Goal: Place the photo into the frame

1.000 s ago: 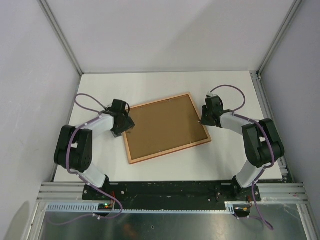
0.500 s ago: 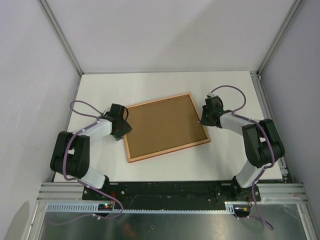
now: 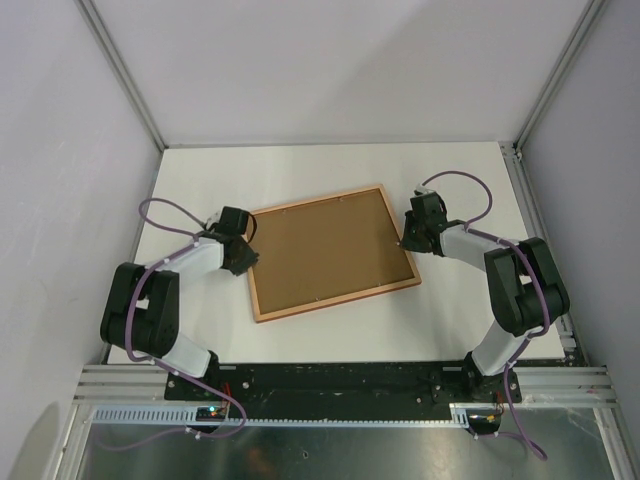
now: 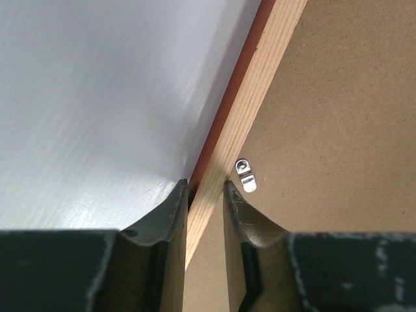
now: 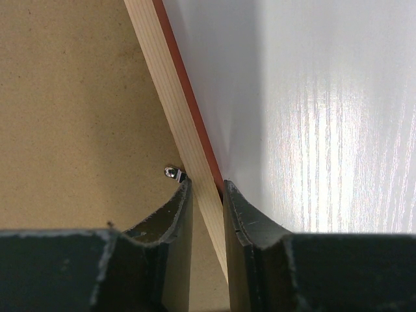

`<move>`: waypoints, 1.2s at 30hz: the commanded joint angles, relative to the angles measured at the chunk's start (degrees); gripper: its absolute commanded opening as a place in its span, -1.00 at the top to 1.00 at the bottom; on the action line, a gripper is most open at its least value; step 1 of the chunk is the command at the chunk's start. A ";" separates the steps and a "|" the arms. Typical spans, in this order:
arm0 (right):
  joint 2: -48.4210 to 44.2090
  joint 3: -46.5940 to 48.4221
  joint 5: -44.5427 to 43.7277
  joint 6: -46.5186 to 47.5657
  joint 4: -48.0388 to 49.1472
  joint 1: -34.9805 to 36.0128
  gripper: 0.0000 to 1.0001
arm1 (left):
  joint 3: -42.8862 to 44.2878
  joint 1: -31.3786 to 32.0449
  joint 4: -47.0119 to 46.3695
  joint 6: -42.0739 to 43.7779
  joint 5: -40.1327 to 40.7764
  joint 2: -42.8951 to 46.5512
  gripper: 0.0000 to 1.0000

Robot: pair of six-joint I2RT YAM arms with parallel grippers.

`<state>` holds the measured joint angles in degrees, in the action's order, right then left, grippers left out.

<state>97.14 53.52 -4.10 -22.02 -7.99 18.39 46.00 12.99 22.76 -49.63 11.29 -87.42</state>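
Note:
The frame lies face down in the middle of the table, pale wood rail up, with a brown backing board filling it. My left gripper is at its left rail and my right gripper at its right rail. In the left wrist view the gripper is shut on the wooden rail, one finger on each side. The right wrist view shows the same: that gripper is shut on the rail. The photo is out of view.
Small metal retaining clips sit on the backing board just inside the rail by each gripper. The white table is walled in by grey panels on three sides.
My left arm has drawn its elbow outward and its jaws have closed onto the frame's left rail. The right arm and the frame have stayed where they were.

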 commanded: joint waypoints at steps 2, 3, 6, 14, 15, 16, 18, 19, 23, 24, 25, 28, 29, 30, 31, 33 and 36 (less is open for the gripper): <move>0.31 -2.01 0.60 -0.83 -5.53 0.16 1.00 | -0.20 0.24 1.67 0.36 -1.45 1.91 0.39; 0.36 -1.97 0.72 -0.88 -5.41 0.15 1.00 | -0.16 0.22 1.63 0.29 -1.93 2.65 0.29; 0.55 -1.93 1.08 -1.00 -5.06 0.08 1.00 | 0.12 0.20 1.62 0.09 -2.69 4.69 0.10; 1.37 -1.99 1.53 -1.26 -4.67 0.15 1.00 | 3.02 0.19 1.67 -0.76 -1.96 3.09 -0.20; 1.47 -2.05 1.49 -1.22 -4.71 0.15 1.00 | 3.47 0.19 1.67 -0.84 -1.61 1.97 -0.21; 1.51 -2.03 1.48 -1.20 -4.69 0.11 1.00 | 3.87 0.23 1.63 -0.87 -1.40 1.01 -0.22; 1.48 -2.02 1.53 -1.19 -4.74 0.14 1.00 | 4.59 0.27 1.66 -0.88 -0.84 -1.03 -0.23; 1.43 -2.01 1.54 -1.23 -4.70 0.15 1.00 | 4.83 0.27 1.66 -0.98 -0.40 -1.94 -0.23; 1.28 -1.97 1.63 -1.19 -4.80 0.15 1.00 | 5.11 0.35 1.59 -1.12 1.02 -4.67 -0.23; 1.24 -1.99 1.63 -1.19 -4.82 0.15 1.00 | 5.00 0.32 1.58 -1.19 1.32 -4.99 -0.22; 1.27 -2.00 1.59 -1.14 -4.88 0.15 1.00 | 4.77 0.34 1.58 -1.23 1.56 -5.10 -0.21; 1.25 -2.06 1.48 -1.10 -5.00 0.11 1.00 | 4.12 0.41 1.54 -1.17 2.33 -4.79 -0.14; 1.27 -2.03 1.51 -1.10 -5.01 0.13 1.00 | 3.84 0.39 1.52 -1.08 2.59 -4.65 -0.11; 1.28 -1.98 1.53 -1.10 -4.97 0.14 1.00 | 3.66 0.38 1.55 -0.82 2.82 -4.45 -0.04; 1.33 -2.00 1.54 -1.14 -4.91 0.15 1.00 | 3.35 0.37 1.52 -0.56 3.06 -4.18 0.05; 1.41 -2.01 1.57 -1.17 -4.79 0.19 1.00 | 2.79 0.48 1.57 0.06 3.48 -3.75 0.21; 1.55 -1.96 1.55 -1.14 -4.79 0.16 1.00 | 1.71 0.46 1.56 1.96 4.84 -3.04 0.67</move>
<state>97.14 53.45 -3.79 -22.04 -7.90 18.35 49.84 13.08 23.49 -49.47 12.88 -91.07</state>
